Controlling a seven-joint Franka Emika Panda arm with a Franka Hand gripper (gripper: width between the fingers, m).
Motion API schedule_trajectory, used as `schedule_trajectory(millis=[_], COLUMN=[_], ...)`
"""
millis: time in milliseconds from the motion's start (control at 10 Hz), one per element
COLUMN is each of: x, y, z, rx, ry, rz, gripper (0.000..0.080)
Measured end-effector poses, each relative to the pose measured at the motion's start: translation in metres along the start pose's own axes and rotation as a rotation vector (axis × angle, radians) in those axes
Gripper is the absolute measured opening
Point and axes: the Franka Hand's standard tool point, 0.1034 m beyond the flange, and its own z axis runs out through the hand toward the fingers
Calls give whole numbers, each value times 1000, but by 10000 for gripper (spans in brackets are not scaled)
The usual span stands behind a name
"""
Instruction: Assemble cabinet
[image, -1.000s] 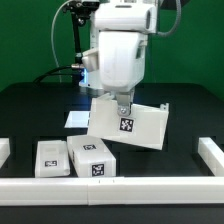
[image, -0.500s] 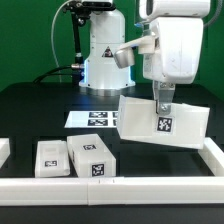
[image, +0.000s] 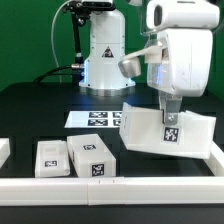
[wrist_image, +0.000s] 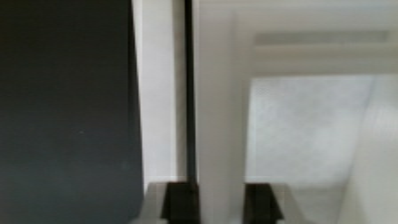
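The exterior cam sits out front of the table (image: 30, 110), a bit above it. It faces the arm's base (image: 103, 55) at the far side from mid range, so most of the work area fits in. The wrist cam rides right behind the jaws and looks along them, super close. One white wall of the cabinet (wrist_image: 302, 130) and its open inside fill about the right half, plus a dark strip of table. Both views share that cabinet (image: 145, 135) wall and the table beside it.

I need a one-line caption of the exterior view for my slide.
The gripper holds the white cabinet, tilted, over the black table, near two small white blocks.
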Motion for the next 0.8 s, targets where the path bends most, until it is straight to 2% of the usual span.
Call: schedule_trajectory(millis=[100,200,600,800], x=[-4,-1,-1,9], y=[-3,-1,-2,-1], z=[10,15,20,29], rx=[14,11,14,17], ry=[-1,2,2,9], rz=[-9,-11,-7,-12], gripper=[90,90,90,90])
